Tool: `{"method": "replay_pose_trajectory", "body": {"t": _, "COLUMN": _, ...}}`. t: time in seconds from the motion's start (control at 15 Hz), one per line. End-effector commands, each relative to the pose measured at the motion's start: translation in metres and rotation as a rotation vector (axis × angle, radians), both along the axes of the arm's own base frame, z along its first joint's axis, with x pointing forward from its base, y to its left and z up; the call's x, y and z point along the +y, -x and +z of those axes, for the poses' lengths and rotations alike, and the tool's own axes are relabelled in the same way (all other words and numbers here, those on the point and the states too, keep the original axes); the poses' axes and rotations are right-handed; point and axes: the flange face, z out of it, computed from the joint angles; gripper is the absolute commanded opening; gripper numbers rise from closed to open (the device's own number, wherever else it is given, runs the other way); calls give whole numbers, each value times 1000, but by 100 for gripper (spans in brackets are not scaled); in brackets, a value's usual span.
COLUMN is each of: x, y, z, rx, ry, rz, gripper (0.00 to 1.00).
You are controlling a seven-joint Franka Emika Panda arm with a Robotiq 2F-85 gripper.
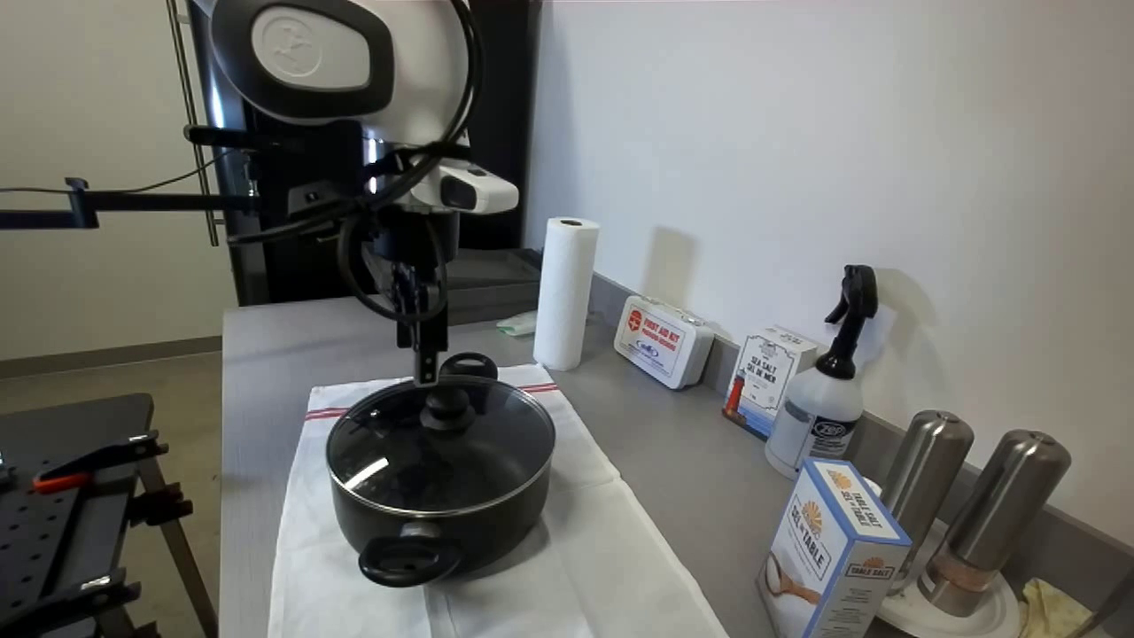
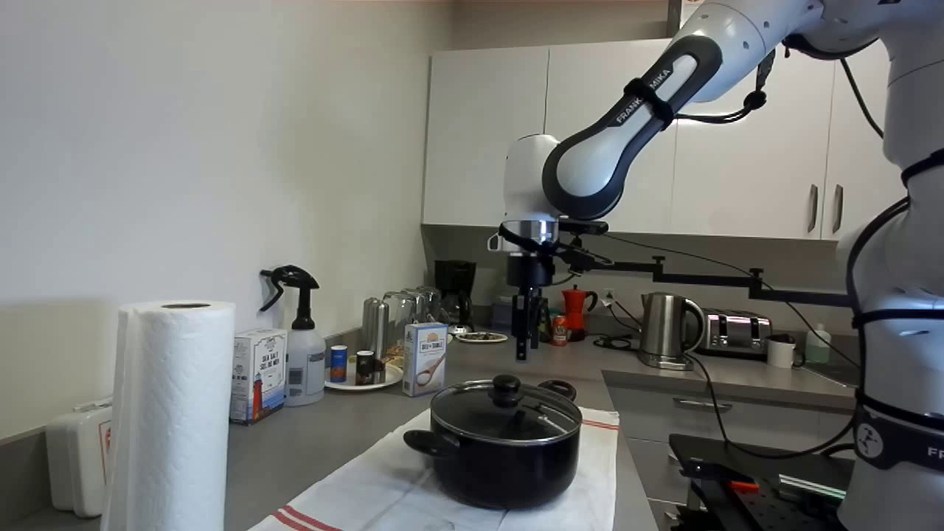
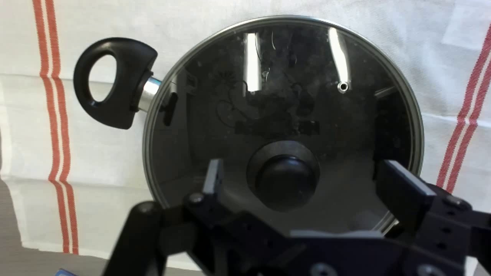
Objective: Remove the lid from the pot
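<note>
I monitor a grey counter (image 1: 673,452) with a red-striped white cloth (image 1: 585,549) spread on it. Directly on the counter I locate: paper towel roll (image 1: 567,292), first-aid kit (image 1: 657,344), sea salt box (image 1: 769,383), spray bottle (image 1: 817,406), table salt box (image 1: 828,549), white plate (image 1: 930,625).

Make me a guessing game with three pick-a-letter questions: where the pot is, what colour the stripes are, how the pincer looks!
1. Where is the pot?
A. In a sink
B. On the cloth
C. On a shelf

2. What colour are the cloth's stripes?
A. Red
B. Green
C. Blue

3. How is the pincer?
A. Shut tight
B. Pointing up
C. Open

1 B: the cloth spreads out underneath it.
2 A: they look red in all views.
3 C: the wrist view shows its fingers apart.
</note>
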Motion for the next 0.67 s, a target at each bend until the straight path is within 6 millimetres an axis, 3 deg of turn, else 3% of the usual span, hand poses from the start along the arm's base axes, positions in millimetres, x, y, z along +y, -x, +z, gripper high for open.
{"method": "replay_pose_trajectory", "body": {"t": 0.0, "x": -3, "y": -13, "z": -10, "rx": -26, "ry": -7, "rz": -13, "gripper": 100}}
{"method": "replay_pose_trajectory", "body": {"t": 0.6, "x": -10, "y": -28, "z": -32, "rx": -46, "ry": -49, "rz": -55, "gripper": 100}}
